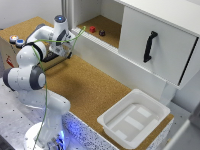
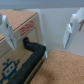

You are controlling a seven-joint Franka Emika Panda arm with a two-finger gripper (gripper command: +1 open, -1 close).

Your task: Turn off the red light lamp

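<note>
The red light lamp (image 1: 13,38) is a small round puck with an orange-red glowing top, sitting on a cardboard box (image 1: 7,52) at the exterior view's left edge. A matching blue-topped light (image 1: 20,43) lies right beside it. My gripper (image 2: 38,46) is open in the wrist view, its two pale fingers (image 2: 7,31) spread wide with nothing between them. It hangs beside the box's side (image 2: 20,25), apart from the lamp, which the wrist view does not show. In the exterior view the arm's own links mostly hide the fingers.
A black handle is fixed to the front of the box. An open cabinet holds a small red cube (image 1: 92,29) and a dark round item (image 1: 102,33). Its door has a black handle (image 1: 150,46). A white bin (image 1: 134,117) stands on the cork table at the exterior view's right.
</note>
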